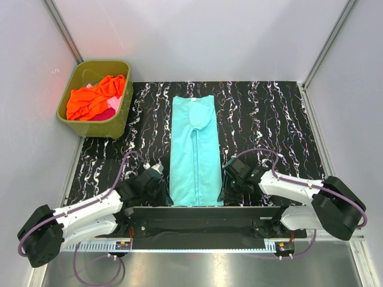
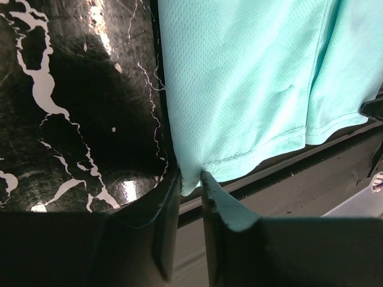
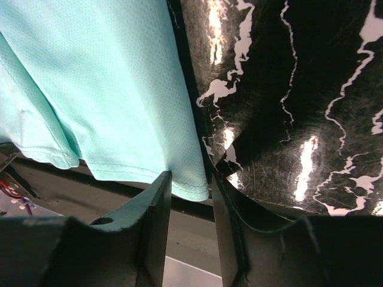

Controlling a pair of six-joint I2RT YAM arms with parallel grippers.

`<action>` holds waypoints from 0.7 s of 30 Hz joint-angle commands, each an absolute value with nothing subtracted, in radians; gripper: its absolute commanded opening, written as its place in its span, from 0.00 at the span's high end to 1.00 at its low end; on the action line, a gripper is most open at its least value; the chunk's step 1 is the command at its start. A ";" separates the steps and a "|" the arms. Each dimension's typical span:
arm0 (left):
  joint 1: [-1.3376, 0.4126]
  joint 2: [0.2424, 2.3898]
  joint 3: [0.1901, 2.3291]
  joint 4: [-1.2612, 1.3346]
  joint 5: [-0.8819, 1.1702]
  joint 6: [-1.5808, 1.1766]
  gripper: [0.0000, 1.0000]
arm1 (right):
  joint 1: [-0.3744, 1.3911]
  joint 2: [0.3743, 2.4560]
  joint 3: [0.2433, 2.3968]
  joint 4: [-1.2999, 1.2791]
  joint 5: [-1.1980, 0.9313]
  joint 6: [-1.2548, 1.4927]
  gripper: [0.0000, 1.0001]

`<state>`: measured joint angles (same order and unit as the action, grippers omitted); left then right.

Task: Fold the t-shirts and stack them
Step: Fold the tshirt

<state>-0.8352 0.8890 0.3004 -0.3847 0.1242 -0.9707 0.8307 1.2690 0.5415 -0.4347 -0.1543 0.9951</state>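
Note:
A teal t-shirt (image 1: 194,149) lies folded lengthwise into a long strip in the middle of the black marbled mat (image 1: 269,119), collar end at the far side. My left gripper (image 1: 157,179) is at its near left corner. In the left wrist view the hem corner of the teal t-shirt (image 2: 251,78) pokes between the tips of the left gripper (image 2: 190,178), whose jaws stand narrowly apart. My right gripper (image 1: 230,178) is at the near right corner. The right gripper (image 3: 190,179) straddles the flat corner of the teal t-shirt (image 3: 102,78), with its jaws wider apart. An orange t-shirt (image 1: 93,98) and a pink t-shirt (image 1: 108,113) lie crumpled in the tub.
An olive-green tub (image 1: 102,127) stands at the back left corner, partly off the mat. A black rail (image 1: 203,215) runs along the table's near edge just under the shirt's hem. Grey walls close in the left, right and far sides.

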 commanded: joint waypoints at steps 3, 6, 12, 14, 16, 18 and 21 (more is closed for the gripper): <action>-0.833 0.890 0.298 -0.356 0.153 -0.976 0.90 | 0.825 1.273 0.522 -0.394 -0.179 1.042 0.64; -0.833 0.874 0.304 -0.356 0.158 -0.982 1.00 | 0.825 1.250 0.528 -0.390 -0.192 1.051 0.81; -0.831 0.874 0.342 -0.359 0.163 -0.988 1.00 | 0.825 1.207 0.546 -0.393 -0.176 1.051 1.00; -0.827 0.884 0.350 -0.359 0.166 -0.982 1.00 | 0.825 1.204 0.549 -0.396 -0.173 1.042 1.00; -0.813 0.899 0.359 -0.359 0.167 -0.971 1.00 | 0.825 1.207 0.558 -0.405 -0.163 1.032 1.00; -0.789 0.914 0.374 -0.356 0.176 -0.963 1.00 | 0.824 1.219 0.584 -0.423 -0.149 1.020 1.00; -0.746 0.946 0.409 -0.350 0.201 -0.942 1.00 | 0.812 1.256 0.643 -0.454 -0.130 0.976 1.00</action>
